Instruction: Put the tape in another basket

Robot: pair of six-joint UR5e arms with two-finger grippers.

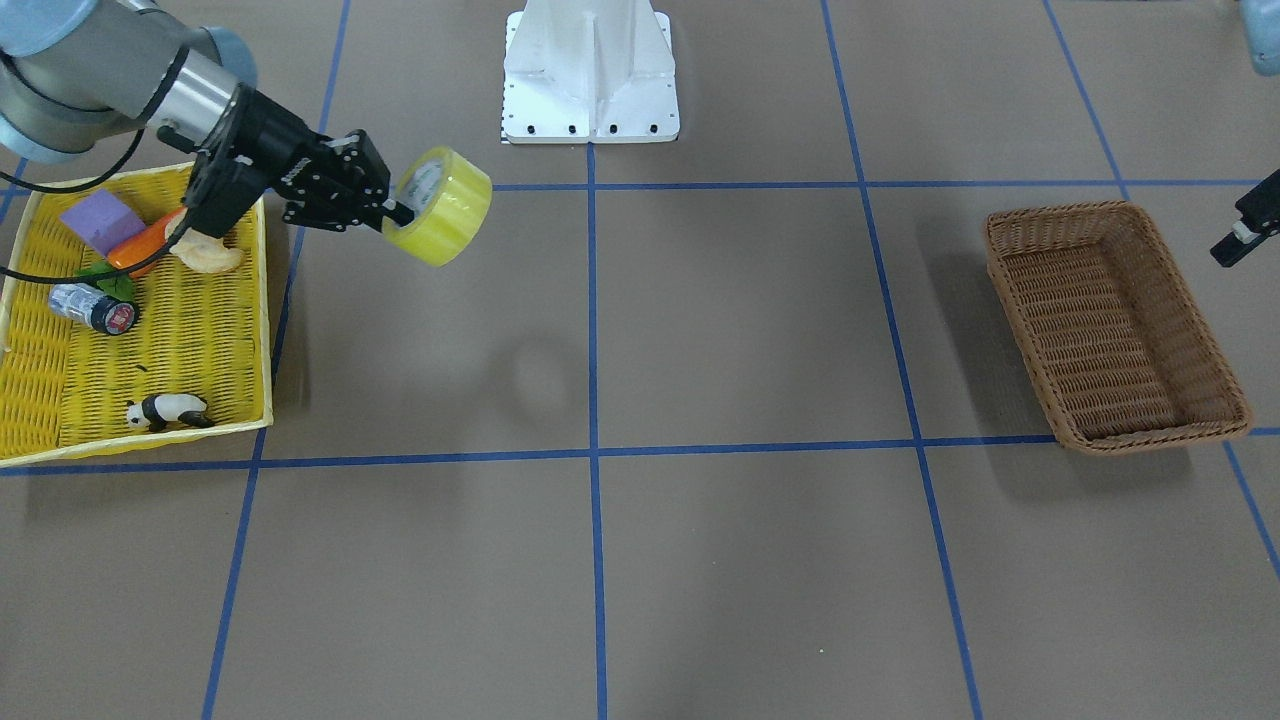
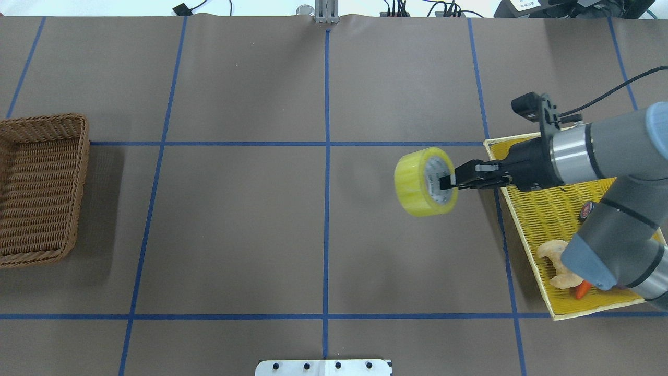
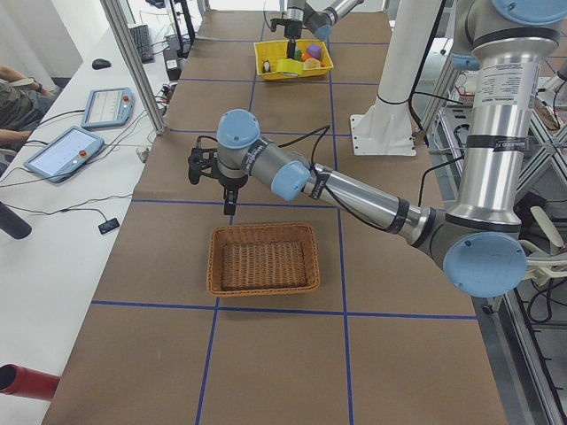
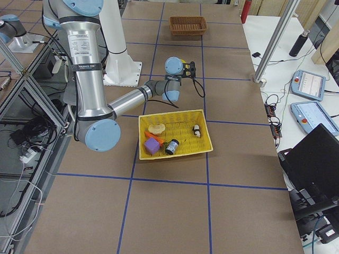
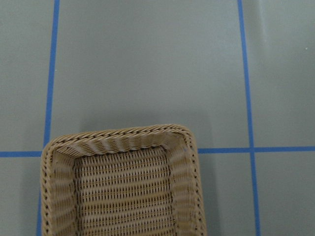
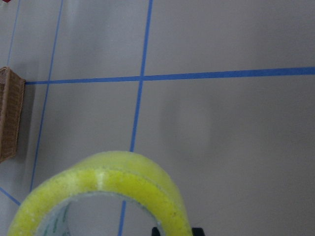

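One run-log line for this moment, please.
right end effector: shut on tape, aloft, clear of tray | left end effector: near basket, state unclear | basket: empty

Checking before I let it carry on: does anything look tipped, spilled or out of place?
Nothing stands out. The tape is gripped by the right tool above the table. The basket stands upright, and the yellow tray's items all lie inside it; only the can lies on its side.

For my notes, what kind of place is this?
Likely a robotics lab: the left arm and right arm at a table gridded in blue tape lines, and teach pendants on a side bench.
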